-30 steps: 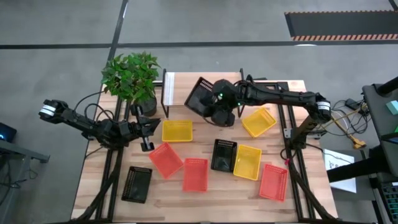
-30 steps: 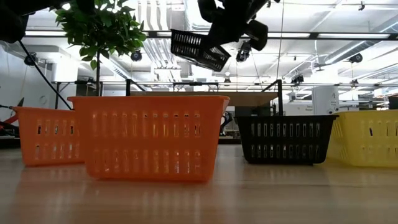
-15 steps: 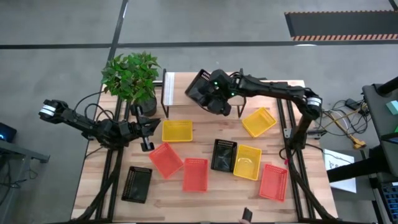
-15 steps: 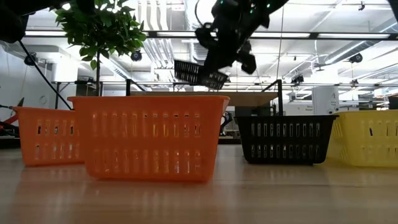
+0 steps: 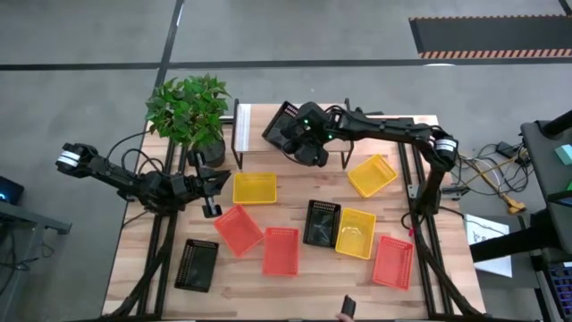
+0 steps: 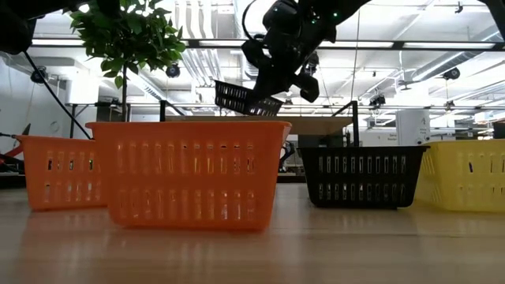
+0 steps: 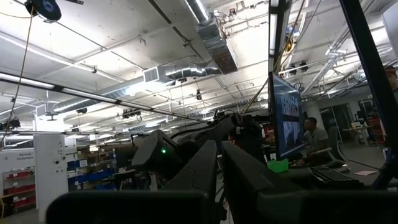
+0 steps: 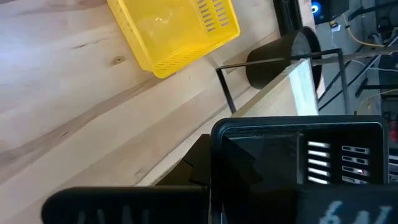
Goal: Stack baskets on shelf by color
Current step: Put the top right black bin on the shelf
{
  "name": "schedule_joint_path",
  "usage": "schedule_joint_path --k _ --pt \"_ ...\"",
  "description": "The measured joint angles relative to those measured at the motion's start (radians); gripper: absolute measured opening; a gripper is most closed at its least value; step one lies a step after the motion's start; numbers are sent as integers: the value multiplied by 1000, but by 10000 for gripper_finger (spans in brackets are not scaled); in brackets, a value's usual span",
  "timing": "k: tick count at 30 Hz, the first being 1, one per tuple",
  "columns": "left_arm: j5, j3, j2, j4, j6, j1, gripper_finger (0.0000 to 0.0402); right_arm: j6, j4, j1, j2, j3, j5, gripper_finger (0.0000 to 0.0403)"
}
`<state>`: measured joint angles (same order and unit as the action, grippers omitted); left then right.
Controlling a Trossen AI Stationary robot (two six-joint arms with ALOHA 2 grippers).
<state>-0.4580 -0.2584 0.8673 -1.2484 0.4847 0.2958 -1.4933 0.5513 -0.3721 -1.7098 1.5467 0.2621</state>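
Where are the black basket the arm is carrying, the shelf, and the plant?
black basket [image 6: 241,99]: low view, its mesh side.
shelf [image 5: 255,114]: high view, bare left part of its top board.
plant [image 5: 188,105]: high view, its leaves.

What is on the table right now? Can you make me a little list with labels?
right end effector: shut on a black basket, held over the shelf
left end effector: waiting at the table's left side, beside the plant
yellow baskets on table: three
orange baskets on table: three
other black baskets on table: two
baskets stacked so far: none
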Motion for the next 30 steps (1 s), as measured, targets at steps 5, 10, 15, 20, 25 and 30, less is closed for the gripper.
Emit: schedule_joint_path --k 5,10,15,20,25,30 --pt "0 0 0 0 0 0 10 -14 -12 1 1 0 -1 9" --pt "0 0 0 0 0 0 10 0 -43 1 1 0 -1 9" --pt "0 0 0 0 0 0 10 58 -76 1 1 0 -23 10" --pt "0 0 0 0 0 0 10 109 -74 1 1 0 -28 37" --pt "0 0 0 0 -1 0 10 122 -77 1 1 0 -28 86" --pt "0 0 0 0 -1 0 10 123 -78 5 13 0 -34 121"
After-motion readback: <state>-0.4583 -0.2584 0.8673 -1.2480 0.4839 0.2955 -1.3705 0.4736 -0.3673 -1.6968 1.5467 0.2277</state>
